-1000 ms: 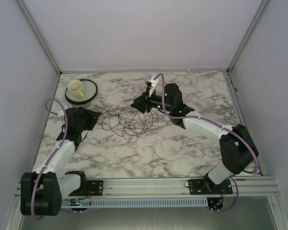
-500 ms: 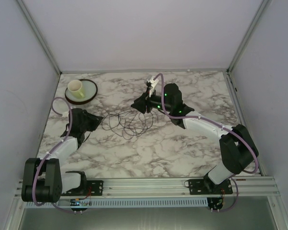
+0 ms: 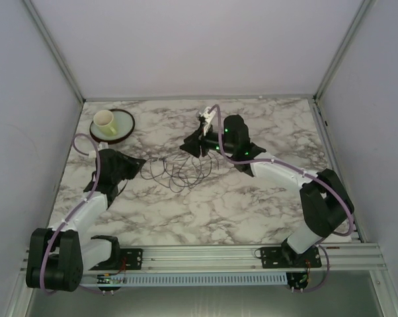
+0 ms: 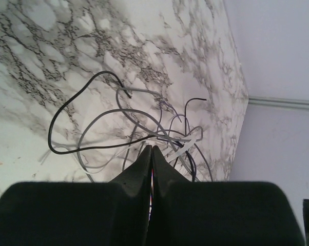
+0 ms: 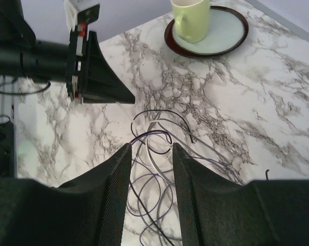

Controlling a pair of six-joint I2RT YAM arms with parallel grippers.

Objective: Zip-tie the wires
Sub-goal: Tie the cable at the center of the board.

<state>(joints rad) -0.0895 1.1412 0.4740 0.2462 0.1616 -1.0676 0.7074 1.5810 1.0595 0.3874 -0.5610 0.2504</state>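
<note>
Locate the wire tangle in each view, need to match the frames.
Top external: wires centre, between left gripper and right gripper.
Left wrist: wires mid-frame, just beyond the shut left gripper.
Right wrist: wires lower centre, between the right gripper's open fingers.
Shared landmark: left gripper, at the tangle's edge in all three.

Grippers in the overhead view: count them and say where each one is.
2. The left gripper is at the left edge of the wires. The right gripper is at their far edge, towards the back wall. Neither is hidden.
</note>
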